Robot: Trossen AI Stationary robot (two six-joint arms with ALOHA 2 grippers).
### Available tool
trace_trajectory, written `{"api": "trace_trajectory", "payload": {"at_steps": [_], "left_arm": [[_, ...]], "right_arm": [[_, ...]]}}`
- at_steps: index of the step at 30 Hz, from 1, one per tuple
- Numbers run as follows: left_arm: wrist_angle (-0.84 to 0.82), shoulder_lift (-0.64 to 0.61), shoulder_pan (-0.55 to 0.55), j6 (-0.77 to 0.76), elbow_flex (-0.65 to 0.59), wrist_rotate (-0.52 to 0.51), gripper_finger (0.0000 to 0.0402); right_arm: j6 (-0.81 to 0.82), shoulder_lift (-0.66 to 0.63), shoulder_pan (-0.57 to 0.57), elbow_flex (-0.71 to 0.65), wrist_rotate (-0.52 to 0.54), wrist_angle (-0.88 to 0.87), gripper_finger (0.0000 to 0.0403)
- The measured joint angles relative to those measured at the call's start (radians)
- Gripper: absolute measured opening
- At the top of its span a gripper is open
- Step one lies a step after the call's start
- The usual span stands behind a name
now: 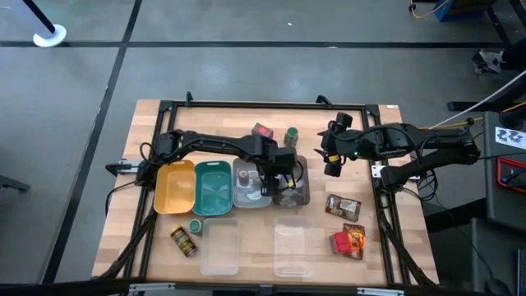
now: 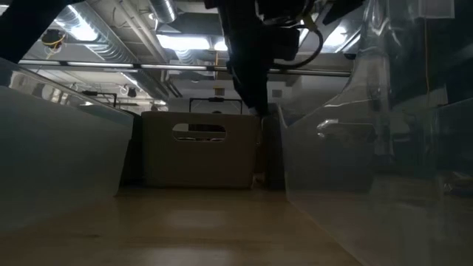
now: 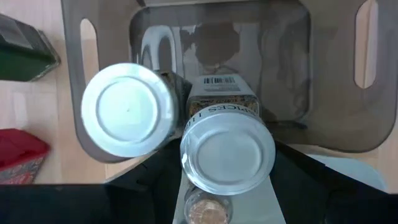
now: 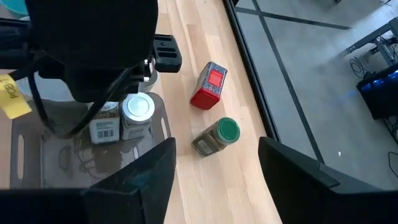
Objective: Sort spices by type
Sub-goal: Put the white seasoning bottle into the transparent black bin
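Two white-capped jars show over the dark grey tray (image 3: 323, 81). One white-capped jar (image 3: 127, 109) stands upright in it. The other white-capped jar (image 3: 227, 149), with a barcode label, sits between the fingers of my left gripper (image 3: 227, 165), which is part open around it above the tray (image 1: 296, 196). My right gripper (image 4: 217, 180) hangs open and empty over the table's far right (image 1: 331, 163). A red box (image 4: 208, 84) and a green-capped jar (image 4: 214, 138) lie on the wood behind the trays. My left gripper has its two fingers (image 3: 292, 171) open around the jar, coming from above and pointing steeply down. The white cap (image 3: 264, 163) faces up and hides whether the fingers touch the jar's sides. The jar stays upright (image 4: 104, 127); whether its base touches the tray I cannot tell.
A yellow tray (image 1: 174, 187), a teal tray (image 1: 214, 187) and a light grey tray (image 1: 249, 185) stand in a row. Two clear bins (image 1: 219, 247) lie near the front edge. A yellow-labelled jar (image 1: 182, 240) lies front left; pouches (image 1: 343, 205) and a red box (image 1: 341, 242) lie front right.
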Motion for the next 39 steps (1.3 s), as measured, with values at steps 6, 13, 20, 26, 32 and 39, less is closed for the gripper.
{"api": "trace_trajectory", "payload": {"at_steps": [6, 13, 20, 26, 32, 39], "left_arm": [[0.007, 0.001, 0.015, 0.000, 0.000, 0.001, 0.0200], [0.024, 0.010, 0.017, 0.006, 0.000, -0.001, 0.0200], [0.024, 0.025, 0.015, 0.012, -0.002, -0.002, 0.0211], [0.026, 0.025, 0.015, 0.007, -0.002, -0.001, 0.0237], [0.052, 0.025, 0.015, 0.009, -0.002, -0.001, 0.0237], [0.042, 0.024, 0.015, 0.002, -0.002, -0.001, 0.0235]], "right_arm": [[0.000, 0.000, 0.000, 0.000, 0.000, -0.005, 0.0230], [0.000, 0.000, 0.000, 0.000, 0.000, -0.007, 0.0230], [0.000, 0.000, 0.000, 0.000, -0.001, -0.008, 0.0230], [0.000, 0.001, 0.000, 0.000, -0.001, -0.015, 0.0230], [0.000, 0.001, 0.000, 0.000, -0.001, -0.015, 0.0230], [0.028, 0.001, 0.000, 0.000, -0.001, -0.033, 0.0230]]}}
